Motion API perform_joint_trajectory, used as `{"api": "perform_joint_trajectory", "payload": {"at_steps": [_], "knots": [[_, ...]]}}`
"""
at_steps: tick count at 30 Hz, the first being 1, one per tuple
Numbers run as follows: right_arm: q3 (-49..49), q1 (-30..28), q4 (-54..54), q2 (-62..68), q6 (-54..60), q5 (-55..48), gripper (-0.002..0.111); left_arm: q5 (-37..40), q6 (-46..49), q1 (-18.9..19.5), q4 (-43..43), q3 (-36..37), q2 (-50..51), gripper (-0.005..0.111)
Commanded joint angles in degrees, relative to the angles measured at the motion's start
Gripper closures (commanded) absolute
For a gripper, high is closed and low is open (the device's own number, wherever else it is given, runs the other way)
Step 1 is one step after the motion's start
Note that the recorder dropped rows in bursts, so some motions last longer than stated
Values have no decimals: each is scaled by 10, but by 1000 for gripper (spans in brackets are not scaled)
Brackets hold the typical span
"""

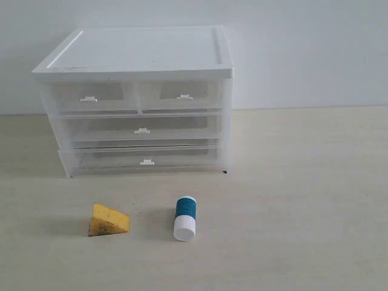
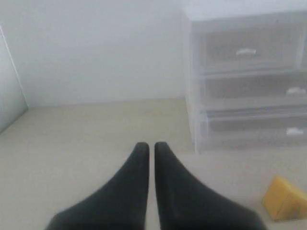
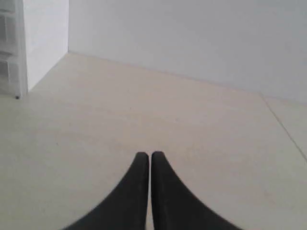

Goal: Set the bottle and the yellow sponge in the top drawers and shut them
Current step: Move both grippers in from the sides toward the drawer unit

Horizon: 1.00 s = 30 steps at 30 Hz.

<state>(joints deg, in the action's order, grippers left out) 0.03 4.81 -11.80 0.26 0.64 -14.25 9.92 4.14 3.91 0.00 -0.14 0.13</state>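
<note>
Nothing of the task is done yet, as far as these views show. The bottle [image 1: 185,218] lies on its side on the worktop [image 1: 291,182] in front of the cabinet [image 1: 133,54], white cap toward the camera. The sponge [image 1: 108,220] sits to its left, near but not touching. Both are well clear of the cabinet's front.

The left top drawer [image 1: 91,97] and the right top drawer [image 1: 180,95] look pushed fully in, fronts flush, and through the clear plastic they look empty. The two wide drawers below are shut as well.

Neither arm shows in the exterior view. The left hand [image 2: 149,146] is clenched on nothing, its fingers almost touching, and it hovers over bare worktop with the cabinet ahead and the sponge off to one side. The right hand [image 3: 146,155] is likewise clenched and empty, over open worktop with only the cabinet's corner in sight.

So every step is left, by my reading: open a top drawer, pick up each thing and drop it in, then push both drawers shut.
</note>
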Motion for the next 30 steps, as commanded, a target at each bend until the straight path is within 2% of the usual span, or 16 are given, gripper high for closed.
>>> {"api": "perform_joint_trajectory", "payload": {"at_steps": [1, 4, 7, 10, 13, 15, 21, 24, 26, 27, 29, 30], "knots": [[0, -2, 8, -3, -6, 119, 108, -133, -13, 2, -55, 1, -1, 103], [0, -2, 10, -3, -49, 279, 108, -263, -105, 2, -102, 1, -1, 103], [0, -2, 17, -3, -151, 416, 108, -372, -229, 2, -100, 1, -1, 103], [0, -2, 28, -3, -241, 524, 108, -443, -269, 2, -70, 1, -1, 103], [0, -2, 29, -3, -269, 624, 108, -471, -287, 2, -68, -30, 3, 103], [-17, -2, 29, -3, -291, 617, 108, -465, -295, 2, -66, -65, 25, 103], [-138, -2, 20, 4, -343, 441, 108, -446, -416, 2, 5, -181, 155, 103], [-191, -2, -17, 51, -379, 430, 108, -358, -507, 2, 108, -247, 228, 103], [-224, -2, -76, 90, -426, 430, 108, -303, -610, 2, 227, -288, 284, 103], [-243, -2, -114, 114, -451, 428, 108, -293, -678, 1, 309, -299, 312, 103], [-277, -2, -195, 166, -533, 428, 108, -319, -817, 1, 468, -305, 369, 103], [-289, -2, -227, 187, -572, 428, 108, -341, -867, 1, 520, -305, 391, 103]]}}
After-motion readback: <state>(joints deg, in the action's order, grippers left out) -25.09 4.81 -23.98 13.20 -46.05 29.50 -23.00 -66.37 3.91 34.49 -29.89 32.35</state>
